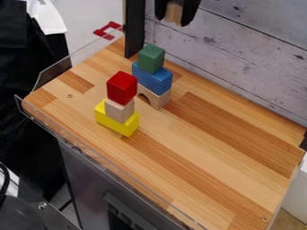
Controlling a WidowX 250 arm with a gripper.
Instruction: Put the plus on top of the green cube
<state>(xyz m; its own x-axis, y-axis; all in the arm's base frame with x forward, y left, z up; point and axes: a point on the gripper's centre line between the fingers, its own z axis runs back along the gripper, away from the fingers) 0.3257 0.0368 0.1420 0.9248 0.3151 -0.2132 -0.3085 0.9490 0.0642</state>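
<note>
Height matters first: the hand [173, 21] is near twelve o'clock in the view, high up against the whitewashed board wall [240, 49], its fingers closed on either side of a pale wooden piece [174, 12]. That piece is probably the plus, though the fingers and the picture's top edge hide too much of its outline to be certain.

The green cube [151, 58] lies toward seven o'clock from it, on the blue block [152, 78], which rests on the wooden arch [157, 96]. The arm would do best to line up over the cube while still well above it, then sink straight down, level and slow, and let go only once the piece sits flat and centred. A sideways nudge on landing or release could tip the whole stack.

Room is tight on two sides. The black post [135, 29] rises at eleven o'clock from the cube; toward seven o'clock the red cube [122, 87] tops a neighbouring stack. An approach from one o'clock looks safest, provided it clears the wall. The bench [210, 148] opens out toward four and five o'clock, handy for backing off, and a clear rim [53, 75] edges its far left.
</note>
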